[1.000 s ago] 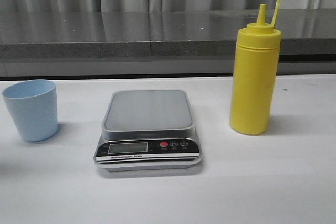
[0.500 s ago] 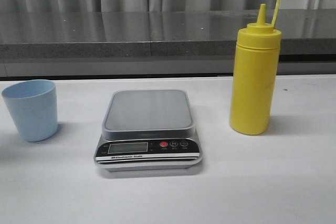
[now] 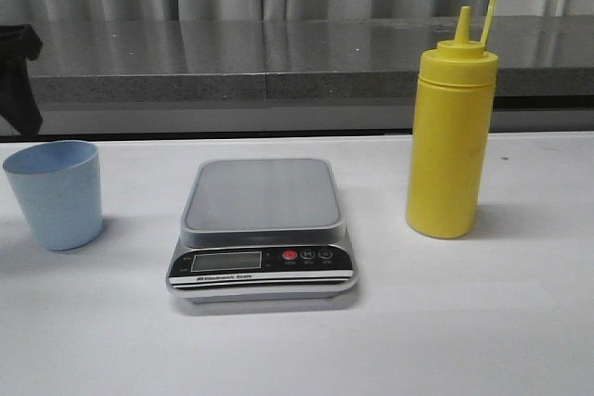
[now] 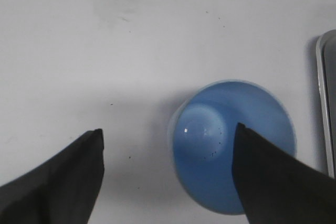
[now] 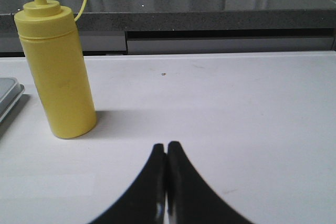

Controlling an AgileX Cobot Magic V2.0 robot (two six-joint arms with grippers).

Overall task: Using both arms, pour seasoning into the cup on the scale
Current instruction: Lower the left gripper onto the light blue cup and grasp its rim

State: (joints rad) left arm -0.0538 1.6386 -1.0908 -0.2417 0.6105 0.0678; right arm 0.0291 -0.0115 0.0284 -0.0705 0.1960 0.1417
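The light blue cup (image 3: 58, 192) stands upright on the white table at the far left, apart from the scale (image 3: 262, 229) in the middle, whose platform is bare. The yellow seasoning bottle (image 3: 449, 136) stands upright to the right of the scale, its tethered cap hanging off the nozzle. My left gripper (image 4: 168, 132) is open above the cup (image 4: 231, 145), looking down into it; one finger overlaps the cup's rim, the other hangs over bare table. Its arm shows at the left edge of the front view (image 3: 19, 71). My right gripper (image 5: 166, 146) is shut and empty, low over the table, to the right of the bottle (image 5: 56, 66).
A grey stone ledge (image 3: 278, 62) with curtains behind it runs along the back of the table. The scale's edge shows in the left wrist view (image 4: 324, 98) and in the right wrist view (image 5: 9, 95).
The left arm has come into the front view at the upper left edge, above the cup. Cup, scale and bottle have not moved.
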